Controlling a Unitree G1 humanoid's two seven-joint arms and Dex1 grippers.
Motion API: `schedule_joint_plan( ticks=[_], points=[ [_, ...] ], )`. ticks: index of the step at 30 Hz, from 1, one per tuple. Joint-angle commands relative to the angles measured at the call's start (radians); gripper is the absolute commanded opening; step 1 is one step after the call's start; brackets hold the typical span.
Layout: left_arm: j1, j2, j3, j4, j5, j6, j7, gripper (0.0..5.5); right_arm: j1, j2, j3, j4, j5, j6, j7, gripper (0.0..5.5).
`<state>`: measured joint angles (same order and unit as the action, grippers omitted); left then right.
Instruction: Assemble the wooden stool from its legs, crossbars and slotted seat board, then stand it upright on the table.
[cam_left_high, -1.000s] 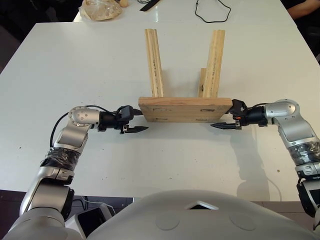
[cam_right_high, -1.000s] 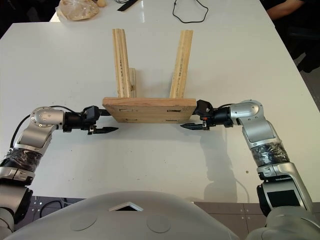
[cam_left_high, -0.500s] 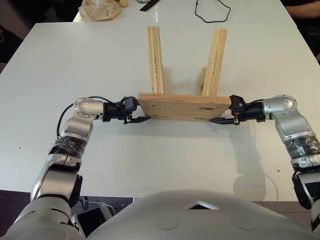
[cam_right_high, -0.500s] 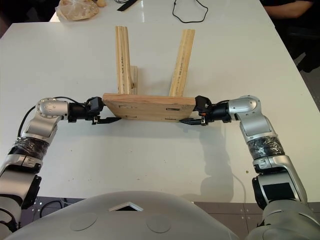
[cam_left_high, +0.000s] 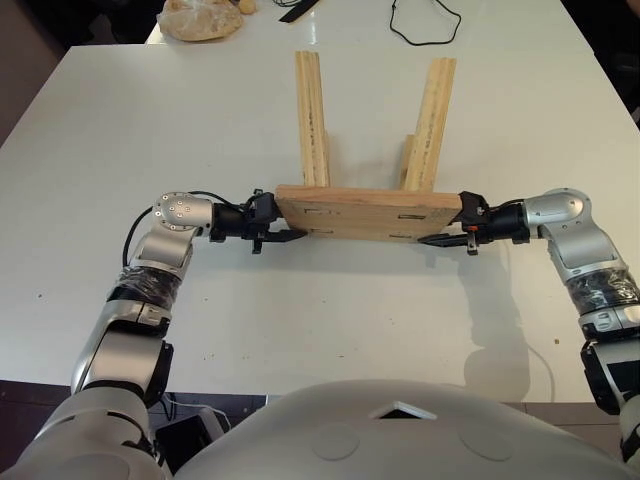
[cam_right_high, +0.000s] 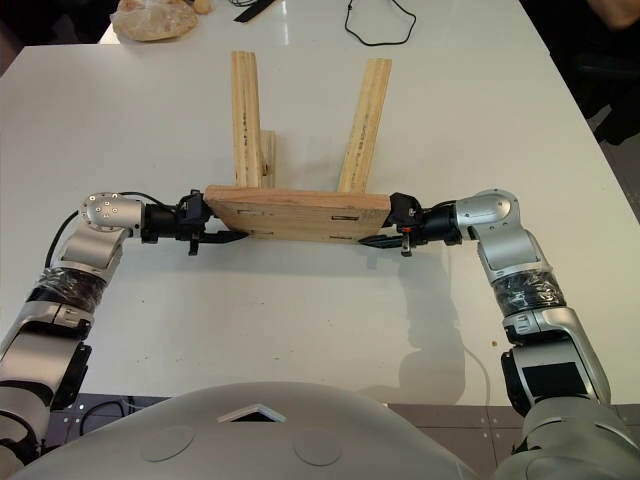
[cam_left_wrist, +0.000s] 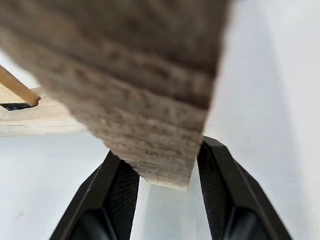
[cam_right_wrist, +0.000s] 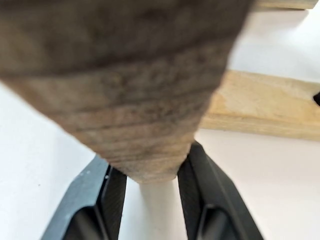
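Seat board (cam_left_high: 368, 213): stands on its long edge on the table (cam_left_high: 150, 120), spanning the gap between the two grippers, slotted face towards the robot.
Left gripper (cam_left_high: 272, 222): its fingers (cam_left_wrist: 122, 187) are closed against both faces of the board's near end, gripping it.
Right gripper (cam_left_high: 450, 225): its fingers (cam_right_wrist: 112, 195) pinch the board's other end the same way.
Legs: one leg (cam_left_high: 312, 118) and another (cam_left_high: 432, 122) lie on the table, running from the board's far face away from both grippers.
Crossbar (cam_left_high: 407, 160): a short piece just beside the leg on the right gripper's side.
Beyond: a crumpled bag (cam_left_high: 200, 18) and a black cable (cam_left_high: 425, 25), well apart from both grippers.
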<state>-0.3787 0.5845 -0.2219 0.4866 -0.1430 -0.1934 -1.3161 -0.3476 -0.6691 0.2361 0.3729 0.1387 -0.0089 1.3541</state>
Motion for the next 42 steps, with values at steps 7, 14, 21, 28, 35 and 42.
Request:
schedule_joint_plan(
  ticks=[7, 14, 21, 28, 35, 42],
  points=[
    [0.054, -0.039, 0.321, -0.583, -0.715, 0.796, 0.15, 1.55, 0.107, 0.004, -0.15, -0.418, 0.381, 0.457, 0.0, 1.32],
    [0.015, -0.1, 0.436, -0.691, -1.368, 0.887, 0.701, 1.55, 0.06, 0.126, -0.353, -0.661, 1.041, 0.784, -0.412, 1.34],
    [-0.037, -0.247, 0.383, -0.84, -1.699, 0.519, 1.092, 1.61, -0.079, 0.256, -0.304, -0.747, 1.591, 0.506, -0.892, 1.37],
    [-0.066, -0.353, 0.336, -0.92, -1.752, 0.406, 1.297, 1.65, -0.282, 0.45, -0.332, -0.777, 1.715, 0.254, -1.131, 1.38],
    [-0.123, -0.453, 0.333, -0.82, -1.722, 0.384, 1.558, 1.37, -0.434, 0.616, -0.402, -0.585, 1.613, 0.179, -1.454, 1.37],
    [-0.084, -0.535, 0.3, -0.687, -1.643, 0.403, 1.763, 1.32, -0.316, 0.736, -0.322, -0.419, 1.406, 0.266, -1.729, 1.37]
  ],
)
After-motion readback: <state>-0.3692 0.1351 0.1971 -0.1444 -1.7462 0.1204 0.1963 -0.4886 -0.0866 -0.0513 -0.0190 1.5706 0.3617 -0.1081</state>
